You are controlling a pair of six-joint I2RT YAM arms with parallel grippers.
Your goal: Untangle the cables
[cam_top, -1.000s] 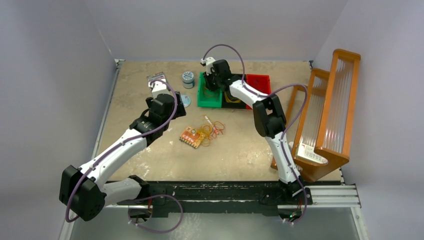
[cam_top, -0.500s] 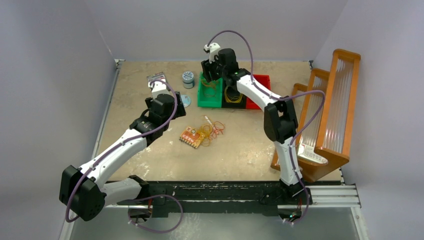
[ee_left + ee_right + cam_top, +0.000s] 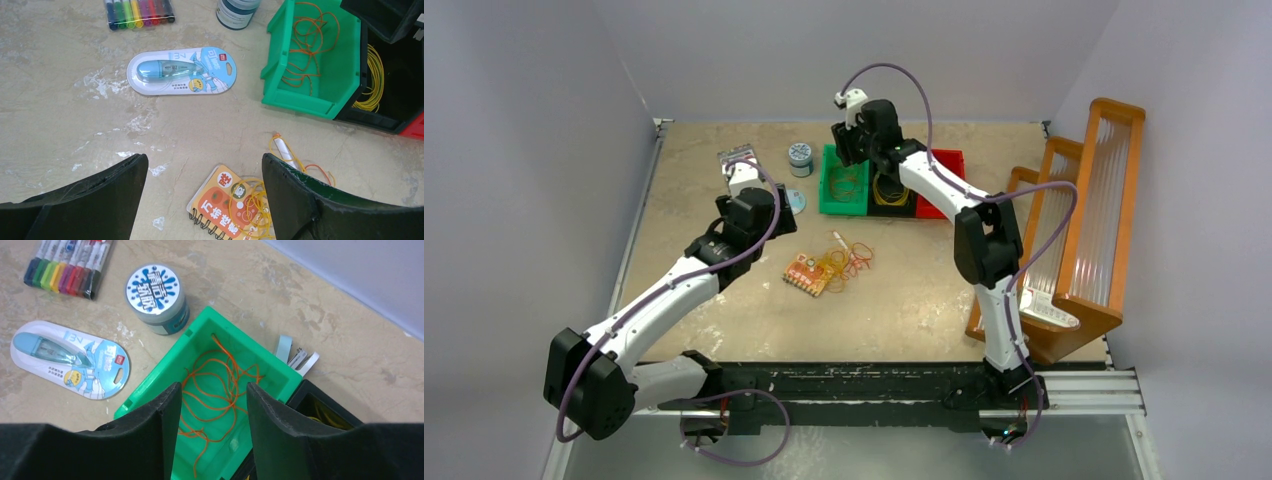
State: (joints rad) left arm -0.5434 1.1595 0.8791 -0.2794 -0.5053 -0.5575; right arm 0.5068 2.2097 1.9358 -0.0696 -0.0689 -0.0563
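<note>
A tangle of thin yellow and orange-red cables (image 3: pixel 846 262) lies mid-table, partly over an orange notebook (image 3: pixel 807 274); in the left wrist view yellow loops (image 3: pixel 250 205) lie on the notebook (image 3: pixel 225 207). Orange cables (image 3: pixel 215 385) lie loose in the green bin (image 3: pixel 828 195), and yellow cables (image 3: pixel 372 80) lie in the black bin (image 3: pixel 899 209). My right gripper (image 3: pixel 210 395) is open and empty above the green bin (image 3: pixel 165 370). My left gripper (image 3: pixel 202 162) is open and empty above the table, just left of the tangle.
A red bin (image 3: pixel 944 165) adjoins the black one. A correction-tape pack (image 3: pixel 182 70), a marker set (image 3: pixel 139 10) and a round jar (image 3: pixel 156 297) lie left of the bins. A white pen-like tube lies by the tangle. An orange wooden rack (image 3: pixel 1074 230) stands right.
My right gripper has risen out of the green bin and moved slightly back, leaving the orange cables inside. The left arm has not moved.
</note>
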